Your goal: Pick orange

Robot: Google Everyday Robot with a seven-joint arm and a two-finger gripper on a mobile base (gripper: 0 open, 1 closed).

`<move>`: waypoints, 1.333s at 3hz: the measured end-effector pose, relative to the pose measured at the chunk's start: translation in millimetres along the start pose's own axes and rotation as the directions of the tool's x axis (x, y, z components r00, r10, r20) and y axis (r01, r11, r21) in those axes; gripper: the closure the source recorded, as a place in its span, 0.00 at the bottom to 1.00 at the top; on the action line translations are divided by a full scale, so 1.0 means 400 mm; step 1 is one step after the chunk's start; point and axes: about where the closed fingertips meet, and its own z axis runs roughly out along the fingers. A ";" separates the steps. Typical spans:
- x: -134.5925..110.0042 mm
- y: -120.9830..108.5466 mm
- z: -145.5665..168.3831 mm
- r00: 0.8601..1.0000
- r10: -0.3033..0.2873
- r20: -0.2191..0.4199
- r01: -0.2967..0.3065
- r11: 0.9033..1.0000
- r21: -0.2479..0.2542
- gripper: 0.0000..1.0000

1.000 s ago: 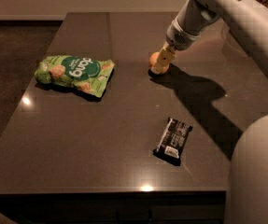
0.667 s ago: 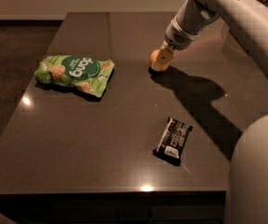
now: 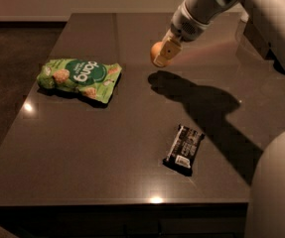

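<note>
The orange (image 3: 156, 50) is a small round fruit held in my gripper (image 3: 163, 54), over the far middle of the dark table (image 3: 107, 148). The gripper comes down from the upper right and is shut on the orange, with one pale finger (image 3: 170, 47) covering its right side. The orange hangs a little above the tabletop, and its shadow lies apart from it, just below and in front.
A green snack bag (image 3: 80, 78) lies flat on the left of the table. A black snack bar (image 3: 183, 149) lies near the front right. My arm (image 3: 261, 14) spans the upper right, and my pale body (image 3: 278, 187) fills the lower right corner.
The gripper has lifted the orange off the table. Both have moved up and slightly left, and the shadow has separated from the fruit.
</note>
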 end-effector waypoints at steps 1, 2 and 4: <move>-0.062 0.030 -0.046 0.996 -0.070 0.055 0.071 0.997 -0.020 1.00; -0.112 0.057 -0.088 0.987 -0.124 0.100 0.128 0.991 -0.033 1.00; -0.151 0.082 -0.131 0.973 -0.166 0.159 0.174 0.984 -0.037 1.00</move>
